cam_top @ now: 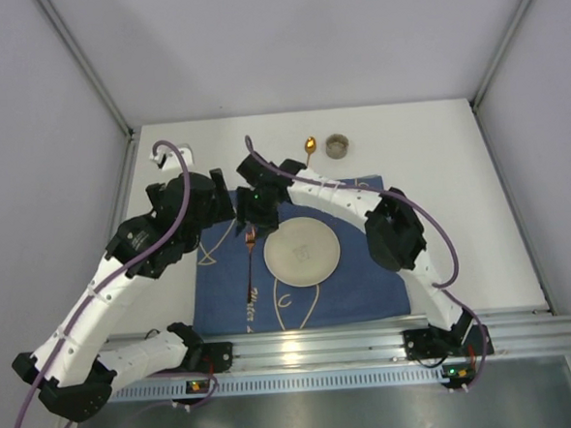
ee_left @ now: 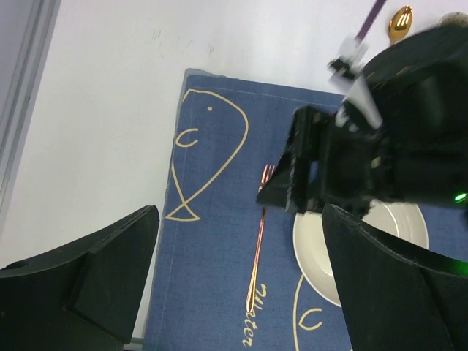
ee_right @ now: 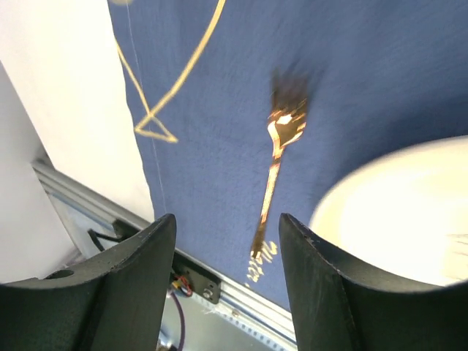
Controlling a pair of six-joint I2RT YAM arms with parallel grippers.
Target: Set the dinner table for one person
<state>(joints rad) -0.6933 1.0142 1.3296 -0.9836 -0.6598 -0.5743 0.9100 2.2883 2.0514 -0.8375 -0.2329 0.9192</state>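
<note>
Black fingers [ee_right: 121, 285] of the right gripper [ee_right: 227, 281] stand partly open with nothing between them. Through the gap in the right wrist view a copper-coloured fork [ee_right: 274, 183] lies flat on a navy cloth [ee_right: 219, 88]. Its tines are at the 12 o'clock end and its handle runs toward 6 o'clock. The picture is blurred, and no finger is seen touching the fork. A cream plate [ee_right: 395, 219] sits at 3 o'clock of the fork, near it but apart.

The left gripper [ee_left: 241, 292] is spread wide and holds nothing. It hangs over the cloth's left part, and its view looks across the fork to the right gripper's black body at 2 o'clock.

In the top view the right gripper hovers over the fork's tine end, at about 10 o'clock of the plate. The fork lies along the plate's 9 o'clock side. The cloth carries pale fish outlines and script, and both plate and fork rest on it.

The dinner table [cam_top: 458, 184] is the large white top that bears everything, and the cloth sits at its near middle. Beyond the cloth's far edge, at 12 o'clock of the plate, a gold spoon [cam_top: 310, 147] lies on the bare top. A small round cup [cam_top: 337, 146] sits just beside it at its 3 o'clock. A small white part of the left gripper shows over the far left corner, at 10 o'clock of the cloth.
</note>
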